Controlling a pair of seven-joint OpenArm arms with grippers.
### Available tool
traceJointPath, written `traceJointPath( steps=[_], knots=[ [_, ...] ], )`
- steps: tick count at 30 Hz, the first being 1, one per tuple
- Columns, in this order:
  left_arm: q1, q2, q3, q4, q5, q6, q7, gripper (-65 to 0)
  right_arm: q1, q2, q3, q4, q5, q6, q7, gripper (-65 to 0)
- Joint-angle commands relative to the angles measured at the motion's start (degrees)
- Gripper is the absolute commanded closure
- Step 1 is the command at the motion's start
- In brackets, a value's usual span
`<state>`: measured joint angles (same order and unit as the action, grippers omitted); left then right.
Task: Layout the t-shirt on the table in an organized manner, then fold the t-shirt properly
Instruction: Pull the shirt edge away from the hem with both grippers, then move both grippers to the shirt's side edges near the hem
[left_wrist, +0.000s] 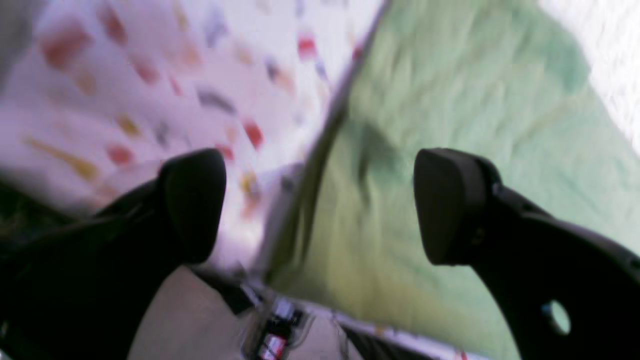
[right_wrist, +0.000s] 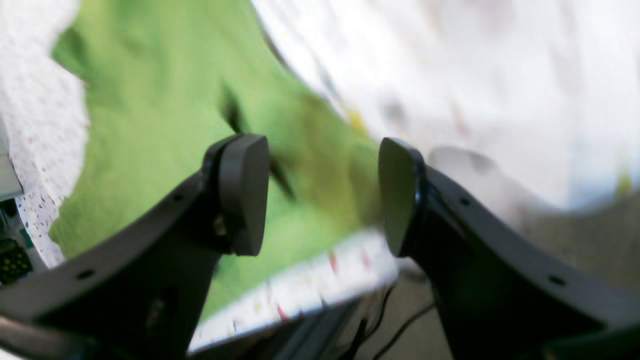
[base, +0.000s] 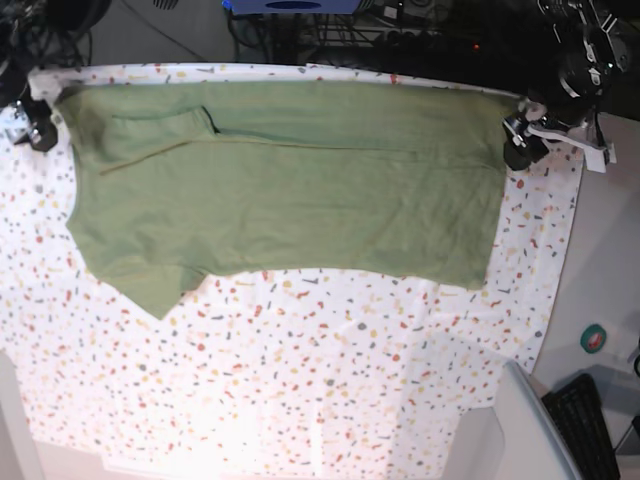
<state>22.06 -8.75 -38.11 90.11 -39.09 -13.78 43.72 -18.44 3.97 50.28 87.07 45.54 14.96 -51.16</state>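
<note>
**First lengthwise fold laid down, both claws let go at the far edge**

The t-shirt (base: 290, 190) lies along the far side of the bench (base: 300, 400), stretched sideways with its top edge doubled over toward the middle — a sleeve flap shows tucked near the collar end. The hem end sits by the left claw (left_wrist: 320, 205) and the shoulder end by the right claw (right_wrist: 322, 195).

Both wrist views show the pads standing well apart with nothing between them; green cloth lies beyond the gap, not in it. So each claw is spread and empty, hovering just off its end of the shirt.

Judged from this, the step in hand is the release after a fold. To do it well, the arms should lift straight away from the cloth before travelling, so that no pad drags the folded edge back out of line. The near edge still has a loose sleeve point jutting toward the middle of the bench — the next pinch probably belongs there and at the near hem corner, taken together so that the fold lands parallel to the first.

No container takes part here: nothing on the bench holds anything, and the shirt rests directly on the speckled cloth.
</note>
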Motion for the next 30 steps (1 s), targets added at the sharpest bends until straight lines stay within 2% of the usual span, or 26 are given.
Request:
traceJointPath(
  steps=[1,5,8,10,13,16,20,23,26,30],
  knots=[
    [-1.54,-2.1,0.88,1.46,-0.86,-0.68,-1.31,-55.6,2.04,2.49,-1.89,0.01,-0.57,0.2,1.71,-34.1],
    [-5.76,-7.91,8.26,-0.92,-0.78,-0.68,-1.31,-55.6,12.15,8.12,-11.47,-8.25,-11.56,0.38,6.8,-34.2],
    [-9.54,-10.89,13.45,-5.93,-0.78,-0.68,-1.31,-55.5,20.41,10.85,-18.68,-17.84,-18.86,0.47,12.52,-34.2],
    [-12.53,-12.13,16.88,-10.06,-0.16,-0.68,-1.4,-55.5,25.95,12.43,-23.16,-24.87,-21.23,0.47,16.04,-34.2],
    [-15.69,-12.13,19.95,-13.84,4.41,-0.68,-1.4,-55.0,32.28,14.36,-28.0,-33.31,-22.11,0.47,20.08,-36.2],
    [-16.92,-11.51,20.57,-14.81,9.07,-0.68,-1.4,-44.9,37.21,15.77,-32.04,-40.87,-22.11,0.47,22.8,-42.9],
    [-17.1,-10.54,20.13,-14.72,10.65,-0.68,-1.48,-26.3,41.16,16.38,-36.52,-45.53,-22.2,0.47,23.95,-44.6],
    [-17.19,-10.54,20.13,-14.81,10.65,-0.68,-1.57,-15.8,42.66,16.3,-40.48,-45.53,-22.2,0.47,23.95,-44.7],
    [-17.27,-10.54,20.13,-14.72,10.65,-0.68,-1.66,-10.9,43.8,16.12,-43.91,-45.97,-22.2,0.47,23.95,-44.7],
    [-18.24,-10.63,20.13,-14.81,10.65,-0.68,-1.4,-10.9,46.08,16.03,-46.72,-51.95,-22.2,0.29,26.32,-44.7]
  ],
)
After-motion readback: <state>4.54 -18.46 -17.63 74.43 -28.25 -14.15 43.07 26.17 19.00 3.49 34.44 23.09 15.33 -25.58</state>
